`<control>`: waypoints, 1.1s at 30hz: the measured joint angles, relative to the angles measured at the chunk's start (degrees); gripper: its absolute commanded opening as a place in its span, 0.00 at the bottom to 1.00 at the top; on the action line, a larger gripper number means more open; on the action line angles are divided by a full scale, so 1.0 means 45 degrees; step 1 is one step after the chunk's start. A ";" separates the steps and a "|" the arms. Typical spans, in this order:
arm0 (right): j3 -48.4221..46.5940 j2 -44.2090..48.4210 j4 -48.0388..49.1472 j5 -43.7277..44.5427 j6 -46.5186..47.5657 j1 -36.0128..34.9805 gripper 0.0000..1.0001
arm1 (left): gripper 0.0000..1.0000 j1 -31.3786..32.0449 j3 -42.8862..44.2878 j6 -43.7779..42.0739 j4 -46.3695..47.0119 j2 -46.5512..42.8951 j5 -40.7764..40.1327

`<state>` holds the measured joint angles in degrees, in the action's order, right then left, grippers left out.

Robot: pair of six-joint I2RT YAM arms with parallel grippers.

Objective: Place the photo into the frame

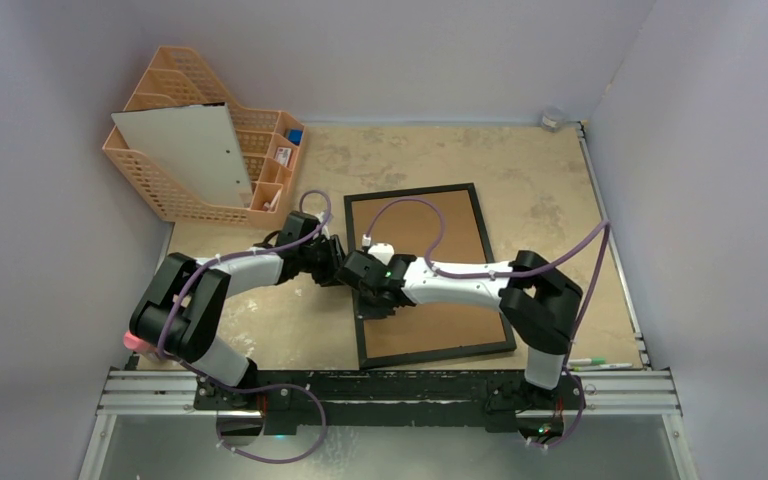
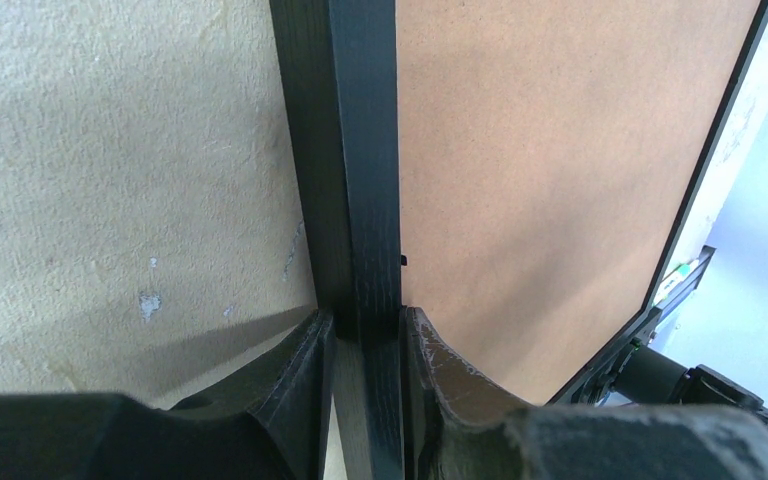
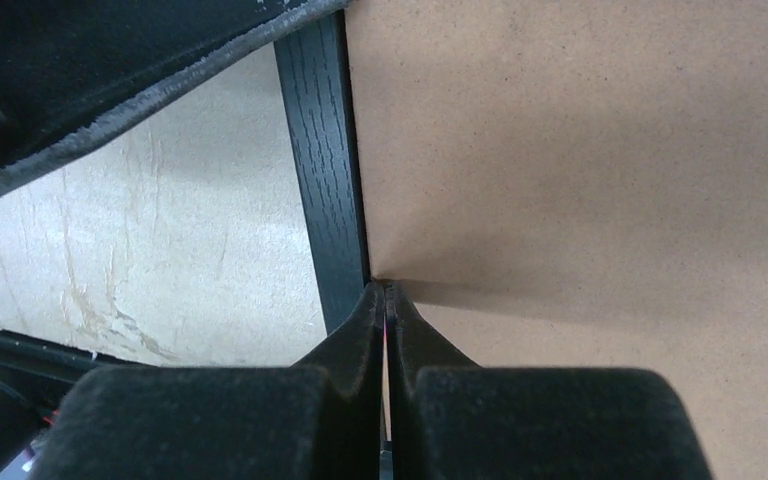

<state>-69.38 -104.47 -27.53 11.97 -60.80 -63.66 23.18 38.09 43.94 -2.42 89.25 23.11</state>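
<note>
Black wood-grain rail fills the closest view. The left gripper [image 2: 365, 330] is partly closed and pinches the frame [image 1: 415, 191] by its nine o'clock side rail, one finger on the outer face above the table [image 2: 110, 150], the other on the inner face beside the brown backing board [image 3: 580, 180]. Just beside it, the right gripper [image 3: 387, 290] is fully closed with nothing visible between its fingers. Its tips sit like a wedge at the seam where board meets rail.

From above, we see the frame lying flat, back upward, at the centre of the table, with both arms reaching in from six o'clock. The photo appears in no view, so we cannot tell where it is.

We judge the frame stiff and fairly heavy, and fragile if glass faces down, so the rail is the safe place to grip. The backing looks thin, light and slightly flexible, and its edge at the seam is where to lift it.

Farther off, at ten o'clock, an orange basket organiser [image 1: 145, 185] holds a leaning white board [image 1: 195, 150].
</note>
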 measured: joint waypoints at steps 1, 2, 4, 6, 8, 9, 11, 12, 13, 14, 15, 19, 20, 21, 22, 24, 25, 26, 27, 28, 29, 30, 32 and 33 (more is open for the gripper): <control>-0.0092 -0.0015 -0.0136 0.0136 -0.0121 -0.0049 0.00 | 0.02 0.0000 0.0005 0.0005 -0.0015 0.0005 0.0000; -0.0180 -0.0034 -0.0277 0.0257 -0.0219 -0.0097 0.00 | 0.02 0.0000 0.0015 0.0005 -0.0019 0.0010 0.0000; -0.0374 -0.0044 -0.0971 0.0860 -0.0272 -0.0175 0.00 | 0.02 -0.0005 0.0015 0.0005 -0.0024 0.0019 0.0005; -0.0384 0.0083 -0.2186 0.1486 -0.0238 0.0000 0.00 | 0.02 -0.0015 0.0029 0.0005 -0.0044 0.0029 0.0010; -0.0384 0.0180 -0.3007 0.1783 -0.0136 0.0345 0.00 | 0.03 -0.0015 0.0078 0.0000 -0.0063 0.0063 0.0019; -0.0384 0.0228 -0.3376 0.1938 -0.0015 0.0578 0.00 | 0.04 -0.0024 0.0102 0.0005 -0.0063 0.0083 0.0039; -0.0389 0.0427 -0.3750 0.2132 0.0413 0.0976 0.00 | 0.09 -0.0049 0.0131 0.0005 -0.0049 0.0117 0.0121; -0.0389 0.0583 -0.3716 0.2127 0.0636 0.1127 0.00 | 0.14 -0.0063 0.0136 0.0005 -0.0029 0.0131 0.0165; -0.0389 0.0835 -0.3555 0.2074 0.0952 0.1253 0.00 | 0.18 -0.0068 0.0136 0.0010 -0.0005 0.0141 0.0219; -0.0389 0.1151 -0.3279 0.1875 0.1292 0.1307 0.00 | 0.22 -0.0083 0.0131 0.0005 0.0010 0.0141 0.0267; -0.0384 0.1428 -0.2934 0.1642 0.1564 0.1311 0.00 | 0.26 -0.0097 0.0131 0.0005 0.0029 0.0146 0.0306; 0.0306 0.2856 -0.0049 -0.0355 0.2477 0.1326 0.10 | 0.39 -0.0126 0.0112 0.0000 0.0058 0.0117 0.0500; 0.0709 0.3157 0.0806 -0.0991 0.2599 0.1355 0.13 | 0.41 -0.0136 0.0068 -0.0010 0.0039 0.0078 0.0500; 0.1107 0.3361 0.1520 -0.1481 0.2667 0.1399 0.15 | 0.42 -0.0155 0.0019 -0.0015 0.0000 0.0019 0.0495; 0.1763 0.3594 0.2589 -0.2263 0.2759 0.1477 0.16 | 0.44 -0.0175 -0.0053 -0.0019 -0.0034 -0.0063 0.0500; 0.2846 0.3740 0.4143 -0.3458 0.2812 0.1700 0.15 | 0.46 -0.0204 -0.0170 -0.0044 -0.0112 -0.0228 0.0520; 0.3342 0.3701 0.4828 -0.4022 0.2851 0.1855 0.13 | 0.47 -0.0223 -0.0257 -0.0058 -0.0112 -0.0325 0.0563; 0.3769 0.3609 0.5396 -0.4556 0.2871 0.2016 0.11 | 0.47 -0.0228 -0.0311 -0.0078 -0.0117 -0.0384 0.0607; 0.4104 0.3468 0.5892 -0.5008 0.2890 0.2137 0.08 | 0.47 -0.0228 -0.0369 -0.0121 -0.0112 -0.0442 0.0695; 0.4362 0.3327 0.6363 -0.5391 0.2900 0.2229 0.05 | 0.46 -0.0228 -0.0427 -0.0141 -0.0097 -0.0471 0.0777; 0.4634 0.3186 0.6926 -0.5780 0.2880 0.2327 0.03 | 0.44 -0.0228 -0.0481 -0.0146 -0.0087 -0.0491 0.0860; 0.4857 0.3094 0.7397 -0.6130 0.2856 0.2395 0.01 | 0.42 -0.0233 -0.0520 -0.0155 -0.0068 -0.0495 0.0933; 0.5348 0.2895 0.8446 -0.6800 0.2759 0.2497 0.00 | 0.38 -0.0228 -0.0544 -0.0223 -0.0102 -0.0495 0.0976; 0.5542 0.2807 0.8893 -0.7077 0.2705 0.2526 0.00 | 0.37 -0.0233 -0.0568 -0.0253 -0.0146 -0.0495 0.0976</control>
<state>-44.45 -91.83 12.49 -19.88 -48.62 -52.29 22.13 35.53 42.81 -3.07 87.02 27.51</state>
